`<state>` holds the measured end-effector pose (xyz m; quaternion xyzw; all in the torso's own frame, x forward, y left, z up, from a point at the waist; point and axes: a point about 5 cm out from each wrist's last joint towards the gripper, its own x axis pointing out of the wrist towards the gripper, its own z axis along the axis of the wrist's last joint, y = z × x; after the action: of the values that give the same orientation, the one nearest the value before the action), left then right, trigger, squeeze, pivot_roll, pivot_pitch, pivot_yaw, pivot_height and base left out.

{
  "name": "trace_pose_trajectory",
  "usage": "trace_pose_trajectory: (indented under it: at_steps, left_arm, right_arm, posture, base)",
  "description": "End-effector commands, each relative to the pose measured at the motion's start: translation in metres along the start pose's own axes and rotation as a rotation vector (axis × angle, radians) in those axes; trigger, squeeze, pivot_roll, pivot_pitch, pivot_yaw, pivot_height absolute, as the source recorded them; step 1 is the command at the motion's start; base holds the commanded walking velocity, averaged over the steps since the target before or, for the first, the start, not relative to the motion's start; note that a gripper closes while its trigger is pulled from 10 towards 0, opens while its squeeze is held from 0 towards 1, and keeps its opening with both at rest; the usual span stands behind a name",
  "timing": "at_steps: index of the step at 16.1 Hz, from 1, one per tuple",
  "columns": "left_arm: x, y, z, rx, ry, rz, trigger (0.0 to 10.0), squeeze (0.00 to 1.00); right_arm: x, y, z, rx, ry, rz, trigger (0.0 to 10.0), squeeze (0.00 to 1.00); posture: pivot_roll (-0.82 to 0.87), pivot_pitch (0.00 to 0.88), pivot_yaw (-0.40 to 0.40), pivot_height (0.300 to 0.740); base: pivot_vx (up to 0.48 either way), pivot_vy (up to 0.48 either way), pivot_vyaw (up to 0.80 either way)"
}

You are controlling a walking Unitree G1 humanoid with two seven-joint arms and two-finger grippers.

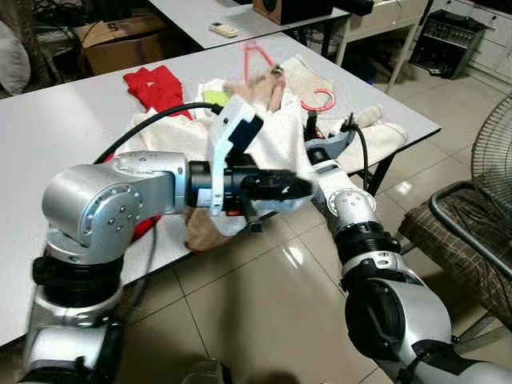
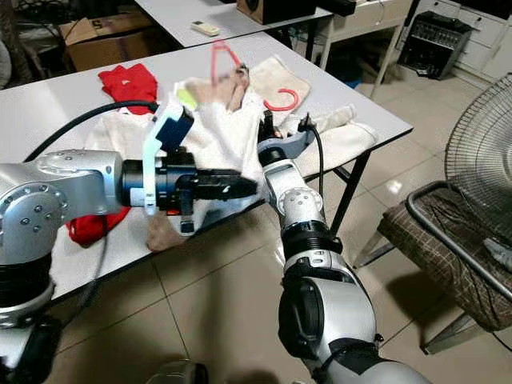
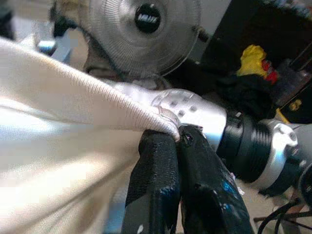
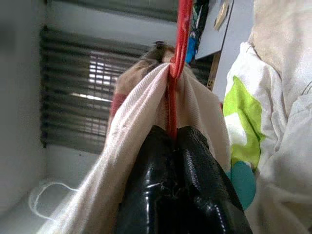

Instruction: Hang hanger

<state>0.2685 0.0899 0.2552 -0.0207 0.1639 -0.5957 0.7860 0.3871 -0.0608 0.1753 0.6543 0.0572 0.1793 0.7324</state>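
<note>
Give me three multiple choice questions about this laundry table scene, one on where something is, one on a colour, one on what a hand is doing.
1. Where does the small red garment lie?
A. on the grey table top
B. on the tiled floor
C. on the chair

2. What colour is the thin plastic hanger?
A. blue
B. red
C. black

3. What is the left hand doing?
A. hanging open
B. pinching the cream knit cloth
C. holding a remote

Key: 1 A, it rests flat on the table behind the pile; 2 B, its hook and bar are red; 3 B, the closed black fingers clamp the cloth's edge.
</note>
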Motion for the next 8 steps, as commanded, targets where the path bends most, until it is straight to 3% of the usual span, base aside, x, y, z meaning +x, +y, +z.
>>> trace_pose_trajectory:
  at_steps: [1, 4, 6, 7, 8]
  left_arm:
    - [0.002, 0.002, -0.002, -0.003, 0.005, 0.024, 0.0, 0.00]
    - [0.003, 0.009, 0.017, 0.017, -0.123, 0.107, 0.0, 0.00]
    - [-0.005, 0.021, 0.034, 0.090, -0.175, 0.225, 0.0, 0.00]
    - [-0.007, 0.021, 0.038, 0.095, -0.189, 0.234, 0.0, 0.00]
    - [-0.016, 0.019, 0.054, 0.118, -0.255, 0.244, 0.0, 0.00]
  right_arm:
    - [0.014, 0.036, -0.077, 0.125, 0.148, 0.097, 10.0, 0.00]
    - [0.010, 0.032, -0.089, -0.017, 0.240, 0.096, 10.0, 0.00]
    - [-0.002, 0.022, -0.096, -0.215, 0.342, 0.075, 10.0, 0.00]
    - [-0.004, 0.019, -0.095, -0.250, 0.348, 0.064, 10.0, 0.00]
    - [-0.013, 0.011, -0.080, -0.339, 0.331, 0.023, 10.0, 0.00]
  posture:
    - [0.17, 0.045, 0.034, 0.740]
    - [0.17, 0.044, 0.030, 0.740]
    - [0.17, 0.041, 0.025, 0.740]
    - [0.17, 0.041, 0.026, 0.740]
    - [0.17, 0.038, 0.028, 0.740]
  base:
    - [0.000, 0.000, 0.00]
    - [0.000, 0.000, 0.00]
    - [0.000, 0.000, 0.00]
    - [0.000, 0.000, 0.00]
    - [0.000, 0.000, 0.00]
